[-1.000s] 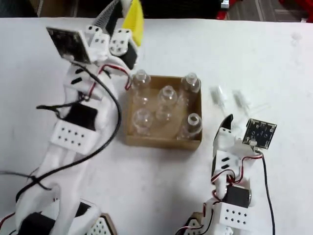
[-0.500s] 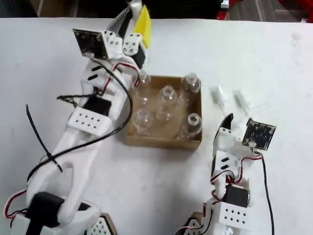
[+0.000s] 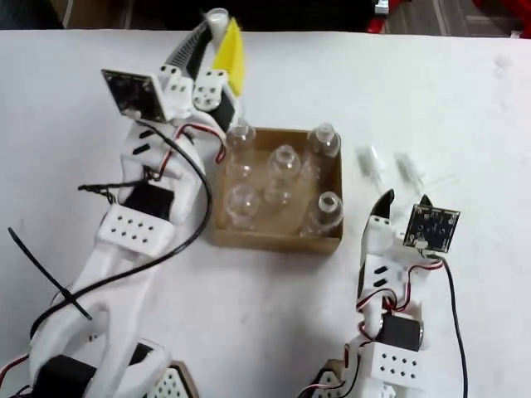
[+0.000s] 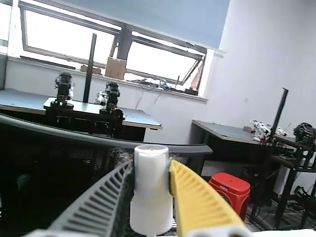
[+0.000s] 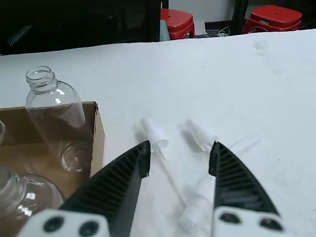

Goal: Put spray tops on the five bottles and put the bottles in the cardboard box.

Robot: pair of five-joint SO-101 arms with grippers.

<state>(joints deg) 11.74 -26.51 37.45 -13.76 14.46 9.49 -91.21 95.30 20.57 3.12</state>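
A cardboard box in the middle of the table holds several clear upright bottles with open necks. My left gripper is raised beyond the box's far left corner, shut on a white spray top. In the left wrist view that spray top sits upright between the grey and yellow fingers, against the room behind. My right gripper stands open just right of the box, low over loose spray tops. In the right wrist view, spray tops lie between the open fingers of my right gripper.
Another loose spray top lies beside the first, right of the box. A bottle stands in the box's near corner by the cardboard wall. Bare white table spreads to the right and along the front. Black cables hang off the left arm.
The left arm, still holding the spray top, swung right towards the box and then back left. The right gripper shifted slightly towards the loose spray tops.
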